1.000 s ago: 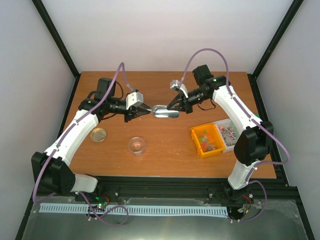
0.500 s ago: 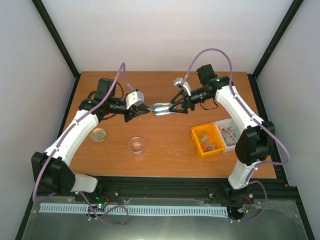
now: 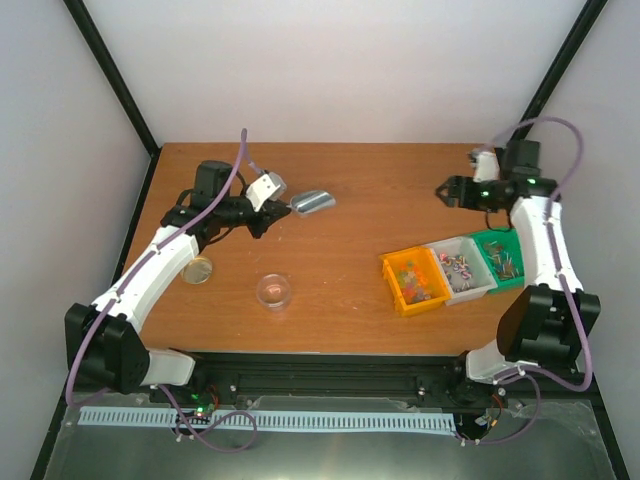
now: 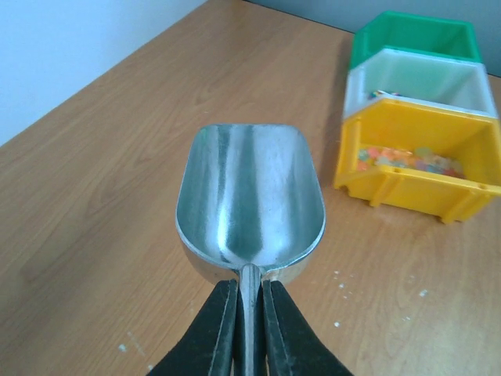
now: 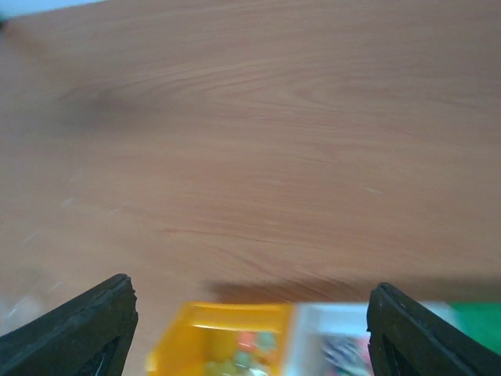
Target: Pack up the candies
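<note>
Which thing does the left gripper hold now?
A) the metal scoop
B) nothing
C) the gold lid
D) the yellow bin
A: in the left wrist view the left gripper is shut on the handle of the metal scoop, and the scoop's bowl is empty.

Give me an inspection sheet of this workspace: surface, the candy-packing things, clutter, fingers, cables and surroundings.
Surface: wooden table, a few pale specks near the scoop.
Job's things: candies show in the orange bin and white bin; green bin contents unclear. Metal scoop is empty. Clear jar is open, with its gold lid lying apart.
Clutter: nothing seen.
Grippers: left gripper has its fingers shut on the scoop's handle; right gripper has its fingers open and holds nothing.
Cables: purple cables loop along both arms, off the table.
Surroundings: white walls, black frame posts.
</note>
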`<move>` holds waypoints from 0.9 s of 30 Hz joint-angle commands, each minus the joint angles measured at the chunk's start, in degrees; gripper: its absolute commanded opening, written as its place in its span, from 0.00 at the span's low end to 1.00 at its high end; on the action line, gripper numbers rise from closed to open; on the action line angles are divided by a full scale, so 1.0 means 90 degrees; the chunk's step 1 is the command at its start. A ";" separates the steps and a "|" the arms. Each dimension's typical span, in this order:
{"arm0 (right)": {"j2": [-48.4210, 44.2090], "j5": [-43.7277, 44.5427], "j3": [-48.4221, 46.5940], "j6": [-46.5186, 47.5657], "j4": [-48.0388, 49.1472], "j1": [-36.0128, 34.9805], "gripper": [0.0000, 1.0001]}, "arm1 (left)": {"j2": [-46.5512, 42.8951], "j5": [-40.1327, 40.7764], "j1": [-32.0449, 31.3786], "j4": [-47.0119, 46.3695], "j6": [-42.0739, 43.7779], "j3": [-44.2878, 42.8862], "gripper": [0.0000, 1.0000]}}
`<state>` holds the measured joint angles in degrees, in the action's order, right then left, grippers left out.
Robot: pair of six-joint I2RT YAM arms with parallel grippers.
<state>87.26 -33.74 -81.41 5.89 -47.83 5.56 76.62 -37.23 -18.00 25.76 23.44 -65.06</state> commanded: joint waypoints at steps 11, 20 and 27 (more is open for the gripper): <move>-0.1127 0.2020 0.1850 -0.2105 -0.1645 0.1975 0.81 | 0.0056 0.1179 0.0035 -0.0571 -0.1087 -0.0217 0.01; -0.1495 0.3114 0.2787 -0.2921 -0.1781 0.1979 0.76 | -0.0009 0.1352 0.0037 -0.0462 -0.0976 -0.0219 0.01; -0.1100 0.2297 0.3041 -0.3303 -0.1121 0.1882 0.63 | 0.0044 0.1388 0.0033 -0.0430 -0.0926 -0.0314 0.01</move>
<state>75.90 -10.31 -54.83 -20.93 -62.00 23.16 77.01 -25.15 -17.89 22.48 15.57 -65.10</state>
